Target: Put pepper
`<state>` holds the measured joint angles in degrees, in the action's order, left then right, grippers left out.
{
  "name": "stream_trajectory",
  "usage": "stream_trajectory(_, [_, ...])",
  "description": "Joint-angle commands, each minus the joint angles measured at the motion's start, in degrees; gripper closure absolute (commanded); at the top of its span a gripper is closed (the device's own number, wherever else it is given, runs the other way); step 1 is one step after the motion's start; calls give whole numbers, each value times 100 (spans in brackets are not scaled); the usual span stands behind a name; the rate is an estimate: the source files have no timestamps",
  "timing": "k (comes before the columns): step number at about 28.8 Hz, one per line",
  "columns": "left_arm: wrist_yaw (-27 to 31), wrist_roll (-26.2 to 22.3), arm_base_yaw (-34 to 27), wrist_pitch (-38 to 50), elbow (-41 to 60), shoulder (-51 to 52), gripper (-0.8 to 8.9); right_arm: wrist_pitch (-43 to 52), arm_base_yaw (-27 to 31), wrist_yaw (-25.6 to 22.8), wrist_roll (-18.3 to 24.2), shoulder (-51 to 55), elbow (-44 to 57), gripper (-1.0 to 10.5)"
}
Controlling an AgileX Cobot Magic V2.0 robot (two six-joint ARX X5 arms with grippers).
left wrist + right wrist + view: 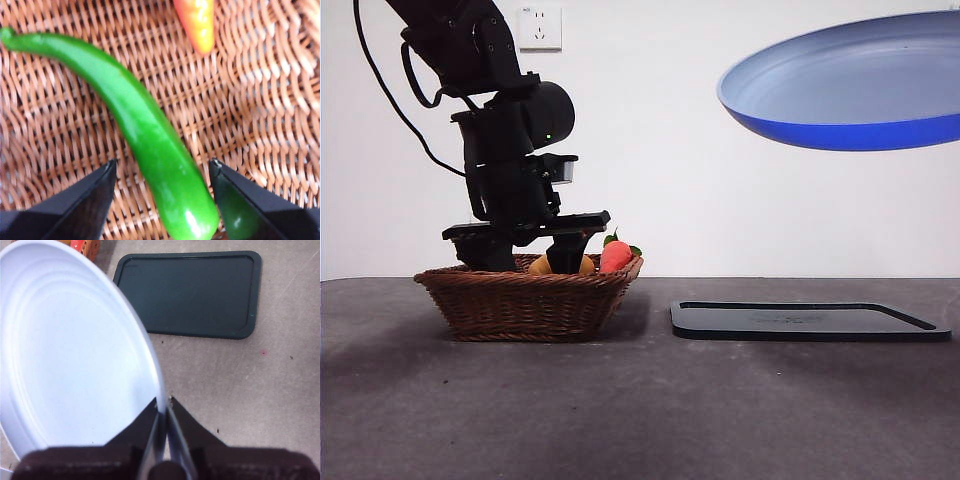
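While the left gripper (pixel 525 262) is reaching down into the wicker basket (pixel 530 300) at the left of the front frame, its 2 jaws are standing spread, 1 on each side of the pepper (pixel 145 132). That pepper is lying flat on the woven floor of the basket, its thicker end between the jaws in the left wrist view and its thin stem end running off toward the upper left of that frame; neither jaw is touching it. An orange-red fruit (pixel 198 21) is lying further along the basket floor, apart from the pepper. In the front view, a red strawberry-like fruit (pixel 616 255) with green leaves and an orange-yellow fruit (pixel 542 265) are peeking over the basket's rim, partly hidden by the dark arm. Over at the upper right, the right gripper (pixel 164 412) is pinching the rim of a blue plate (pixel 850 85), holding it tilted in the air above a dark flat tray (pixel 810 320) that is sitting on the grey table (pixel 640 410).
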<state>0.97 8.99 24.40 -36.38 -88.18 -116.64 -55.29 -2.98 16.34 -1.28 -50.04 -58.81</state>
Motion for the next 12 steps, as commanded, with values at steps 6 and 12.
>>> stream_trajectory(6, [-151,160,44,-4,-111,-188,635,79,-7,26,-31,-15,-70,943])
stream_trajectory(12, [-144,201,37,-24,-111,-186,729,79,-7,26,-15,-15,-70,943])
